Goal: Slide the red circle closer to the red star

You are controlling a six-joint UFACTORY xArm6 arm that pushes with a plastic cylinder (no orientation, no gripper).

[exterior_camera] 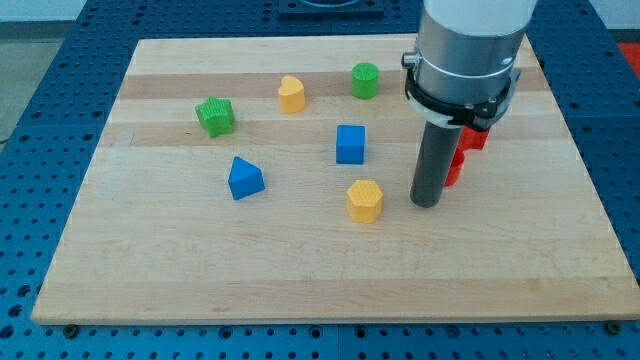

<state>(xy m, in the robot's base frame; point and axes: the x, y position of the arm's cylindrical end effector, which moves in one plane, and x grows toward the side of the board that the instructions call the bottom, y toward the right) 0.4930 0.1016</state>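
My tip (426,204) rests on the wooden board (200,270) at the view's right of centre. Two red blocks sit just to the right of the rod, mostly hidden by the rod and the arm. One red block (455,170) touches or nearly touches the rod's right side. The other red block (476,138) lies just above and to the right of it, under the arm's collar. I cannot tell which is the circle and which is the star. They look close together or touching.
A yellow hexagon (365,200) lies just left of my tip. A blue cube (350,143), blue triangle (245,178), green star (215,116), yellow block (291,94) and green circle (365,80) lie further left and up.
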